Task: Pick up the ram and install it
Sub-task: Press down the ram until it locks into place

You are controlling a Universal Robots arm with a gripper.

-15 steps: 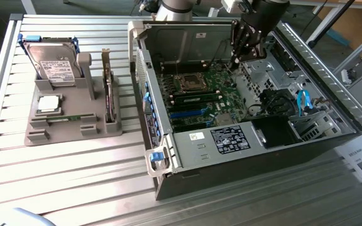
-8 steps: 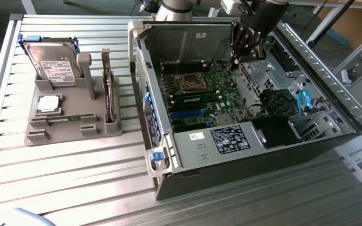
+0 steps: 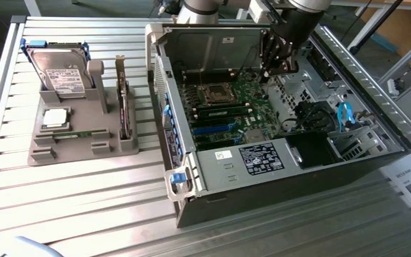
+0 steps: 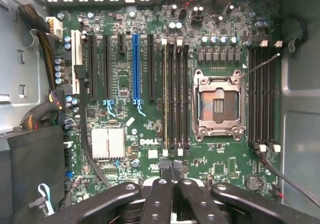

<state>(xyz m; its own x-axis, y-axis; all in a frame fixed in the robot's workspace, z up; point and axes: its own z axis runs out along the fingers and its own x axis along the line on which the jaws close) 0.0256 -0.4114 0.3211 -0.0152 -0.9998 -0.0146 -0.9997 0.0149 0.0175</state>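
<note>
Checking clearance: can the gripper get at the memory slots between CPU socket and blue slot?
Probably yes. The case is open, the gripper sits shut over the motherboard by one end of the memory slots, and no cable or card crosses them.

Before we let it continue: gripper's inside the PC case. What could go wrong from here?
1. The shut gripper hangs over the memory slots; the open CPU socket lies beside them, so a sideways slip could hit its contacts.
2. The ram appears to stand in one slot; whether its latches are closed can't be seen, it may be half-seated.
</note>
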